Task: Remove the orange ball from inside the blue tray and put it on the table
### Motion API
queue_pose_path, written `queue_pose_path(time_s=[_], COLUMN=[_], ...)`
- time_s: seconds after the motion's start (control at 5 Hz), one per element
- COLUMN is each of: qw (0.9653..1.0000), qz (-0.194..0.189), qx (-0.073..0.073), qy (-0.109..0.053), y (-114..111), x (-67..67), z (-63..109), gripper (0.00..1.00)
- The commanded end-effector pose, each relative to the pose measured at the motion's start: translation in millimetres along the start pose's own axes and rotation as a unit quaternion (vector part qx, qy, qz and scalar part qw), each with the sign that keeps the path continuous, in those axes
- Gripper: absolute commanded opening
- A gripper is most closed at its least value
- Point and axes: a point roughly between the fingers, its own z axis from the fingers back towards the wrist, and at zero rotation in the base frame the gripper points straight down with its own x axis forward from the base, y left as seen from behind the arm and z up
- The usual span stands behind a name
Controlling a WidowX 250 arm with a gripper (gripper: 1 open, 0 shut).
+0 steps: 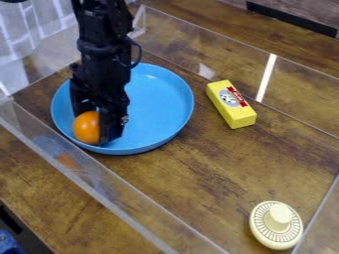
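The orange ball [86, 128] lies in the blue tray [159, 99], close to its front-left rim. My gripper [95, 121] has come straight down over the ball. One dark finger stands on each side of the ball, and the jaws are still apart. The ball rests on the tray floor, with its right side hidden behind one finger. I cannot tell whether the pads touch it. The tray sits on the dark wood table [199, 179] at the back left.
A yellow rectangular block [231, 103] lies just right of the tray. A round cream ribbed disc [276, 223] sits at the front right corner. A glossy clear raised border [54, 149] runs along the table's left and front edges.
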Motion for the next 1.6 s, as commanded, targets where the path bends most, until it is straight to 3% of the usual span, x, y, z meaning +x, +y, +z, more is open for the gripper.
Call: queue_pose_path(time_s=[0.0, 0.6, 1.4], qw=[0.9998, 0.9992, 0.9987], qz=[0.012, 0.015, 0.019], qx=[0.001, 0.003, 0.010], qy=[-0.018, -0.038, -0.047], y=[8.1, 9.0, 4.4], x=[1.4, 4.7, 8.0], z=[0.6, -5.5, 20.4], gripper=[0.00, 0.00, 0.00])
